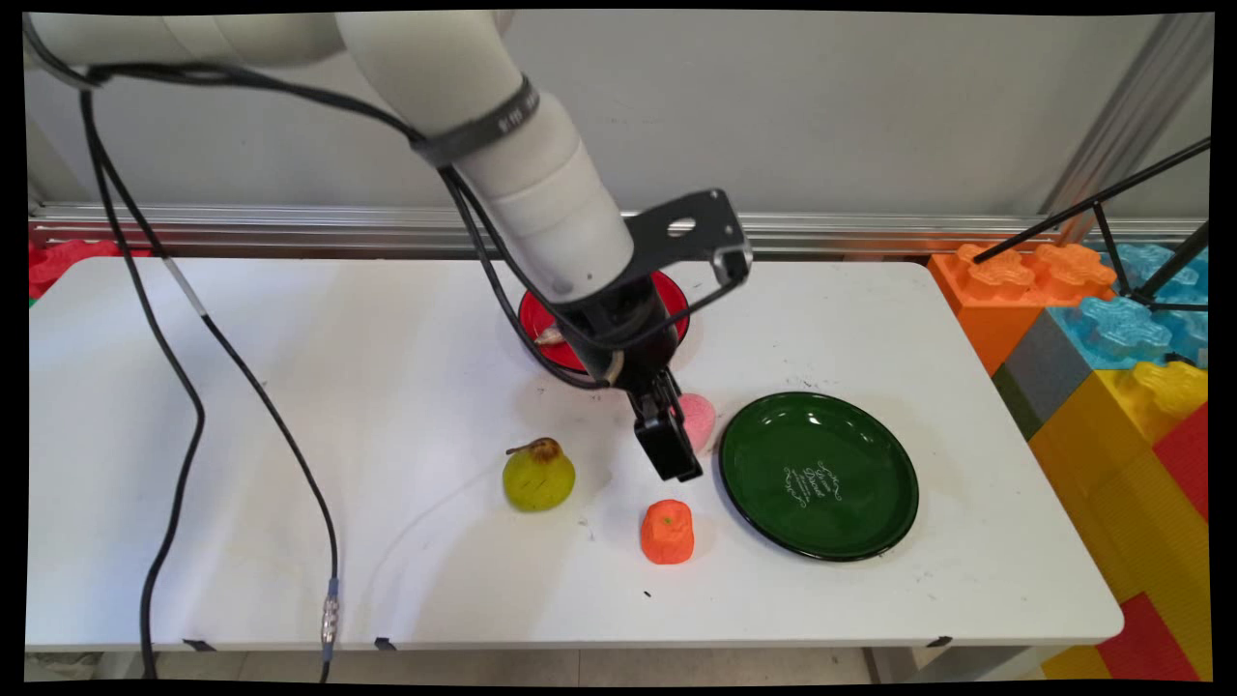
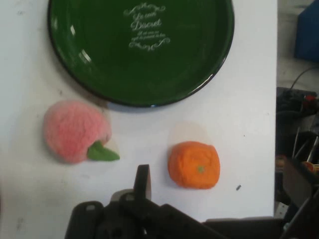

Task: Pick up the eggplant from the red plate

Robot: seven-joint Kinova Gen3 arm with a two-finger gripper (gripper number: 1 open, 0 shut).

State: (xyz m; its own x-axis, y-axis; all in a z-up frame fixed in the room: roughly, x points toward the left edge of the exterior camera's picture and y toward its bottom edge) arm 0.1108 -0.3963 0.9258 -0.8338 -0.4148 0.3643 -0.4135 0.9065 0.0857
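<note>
Gripper (image 1: 676,462) hangs low over white table (image 1: 290,406), between peach and orange; fingers are wide apart. Green plate (image 1: 819,476) lies just right of it, lettering on its floor. Red plate (image 1: 541,329) sits behind, mostly hidden by the arm. Yellow-green pear (image 1: 538,474) lies left, well apart. Orange (image 1: 667,532) sits near front, below gripper. Pink peach (image 1: 698,420) with green leaf lies just beside green plate's rim.

A green plate (image 2: 99,64) with white lettering lies ahead in the hand view. A pink peach (image 2: 75,130) sits just below its left rim, an orange fruit (image 2: 194,164) to the right. A yellow-green pear (image 1: 538,475) and red plate (image 1: 556,329) rest elsewhere on the white table (image 1: 290,387).
</note>
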